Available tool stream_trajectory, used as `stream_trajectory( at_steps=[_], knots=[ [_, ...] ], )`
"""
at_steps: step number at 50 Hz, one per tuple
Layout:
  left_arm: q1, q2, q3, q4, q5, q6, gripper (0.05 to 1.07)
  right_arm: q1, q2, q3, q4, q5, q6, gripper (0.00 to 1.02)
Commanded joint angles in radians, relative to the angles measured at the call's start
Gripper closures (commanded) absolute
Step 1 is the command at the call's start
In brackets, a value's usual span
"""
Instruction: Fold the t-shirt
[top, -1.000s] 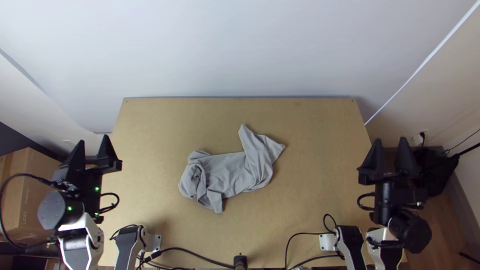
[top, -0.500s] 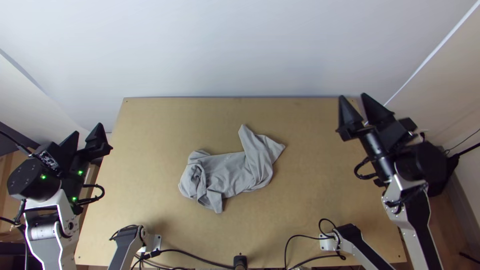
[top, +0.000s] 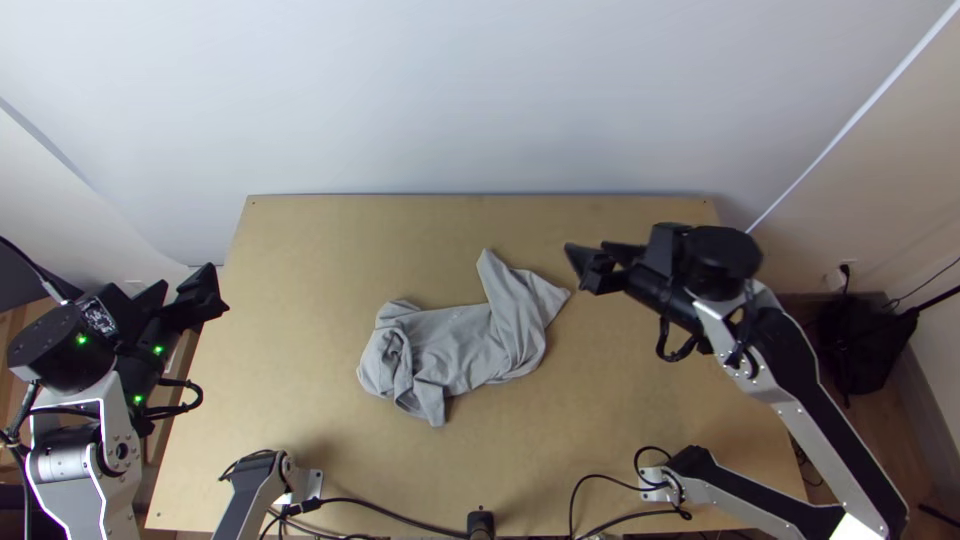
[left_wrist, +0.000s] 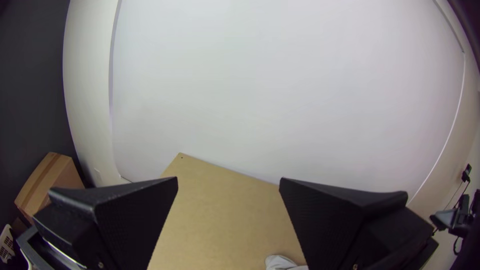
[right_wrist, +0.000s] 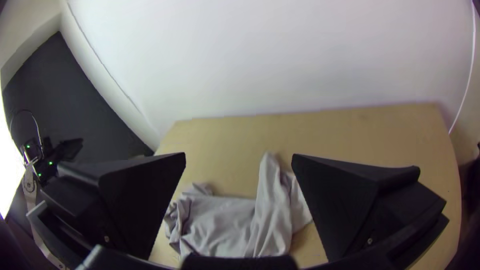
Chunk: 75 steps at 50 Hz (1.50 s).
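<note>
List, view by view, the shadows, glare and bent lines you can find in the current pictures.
Top view: a soft shadow on the table near the left arm's base, a bright white patch on the right arm; left wrist view: seams bordering the pale wall bow outward; right wrist view: washed-out glare at one edge, the table's side edge curved.

The t-shirt lies on the table, right of the left tool and left of the right tool, most of it nearer the arms' bases than the right tool. One corner lies near the right tool. The wall stands behind both tools.
</note>
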Motion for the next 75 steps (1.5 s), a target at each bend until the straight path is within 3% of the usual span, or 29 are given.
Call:
stream_trajectory(
  at_steps=[1,14,24,29,41,45,51,60,75],
  knots=[
    [0.009,0.004,-0.014,-0.006,0.011,0.001,0.1,0.048,0.032,-0.042,-0.059,-0.01,0.125,0.05],
    [0.017,0.02,-0.052,0.004,0.011,0.0,0.1,0.223,0.076,-0.185,-0.132,-0.052,0.331,0.05],
    [0.017,0.032,-0.048,0.009,0.011,0.003,0.1,0.294,0.196,-0.196,-0.129,-0.159,0.449,0.05],
    [0.02,0.035,-0.048,0.009,0.011,0.004,0.1,0.344,0.252,-0.191,-0.132,-0.253,0.447,0.05],
    [0.021,0.033,-0.046,0.006,0.011,0.015,0.1,0.43,0.426,-0.157,-0.137,-0.345,0.444,0.08],
    [0.021,0.033,-0.045,0.006,0.011,0.023,0.1,0.438,0.489,-0.143,-0.14,-0.351,0.421,0.16],
    [0.02,0.036,-0.038,0.006,0.011,0.03,0.1,0.438,0.549,-0.142,-0.109,-0.355,0.384,0.2],
    [0.02,0.046,-0.031,0.006,0.011,0.035,0.1,0.438,0.595,-0.157,-0.001,-0.355,0.384,0.33],
    [0.018,0.075,-0.008,0.006,0.012,0.034,0.1,0.444,0.67,-0.136,0.095,-0.355,0.392,0.34]
  ],
)
